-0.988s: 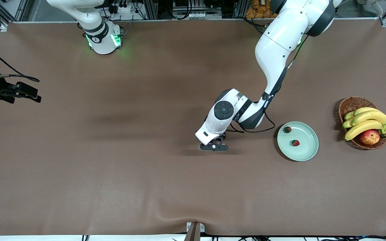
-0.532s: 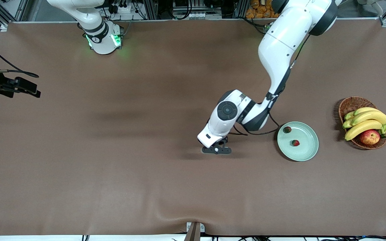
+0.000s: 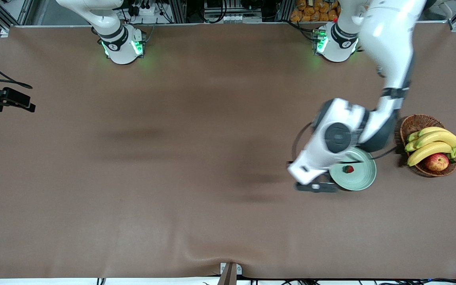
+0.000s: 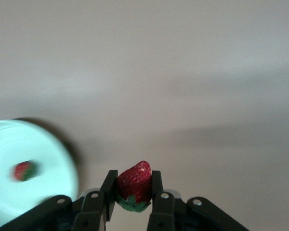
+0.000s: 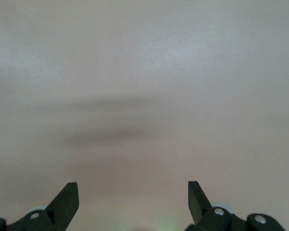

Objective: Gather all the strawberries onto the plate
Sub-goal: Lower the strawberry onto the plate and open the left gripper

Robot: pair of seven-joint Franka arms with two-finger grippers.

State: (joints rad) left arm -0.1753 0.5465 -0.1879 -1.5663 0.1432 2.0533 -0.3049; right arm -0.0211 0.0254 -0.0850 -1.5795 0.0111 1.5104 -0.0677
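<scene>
We carry a strawberry (image 4: 135,185) pinched between the closed fingers (image 4: 157,192) of the left gripper (image 4: 133,202), red tip outward and green leafy cap toward the wrist; it hangs over the brown table cloth (image 3: 172,158) just beside the rim of the mint-green plate (image 3: 360,180), on the side toward the right arm's end; we judge it light, soft and easily bruised, so a gentle hold across its broad shoulders, as now, suits it better than any squeeze at the narrow tip, and its waxy skin could slip if the grip eased too soon; a second strawberry (image 3: 348,169) lies in the plate, and any other berry there would be hidden under the left wrist in the front view; the left wrist view alone shows the held berry, which the front view conceals beneath the arm, and it shows the plate only in part; the front view alone shows the wicker basket (image 3: 415,123) with bananas (image 3: 434,144) and an apple (image 3: 436,162), beside the plate toward the left arm's end; the right gripper (image 5: 133,202) waits over bare cloth at the right arm's end, its fingers spread wide and holding nothing.
</scene>
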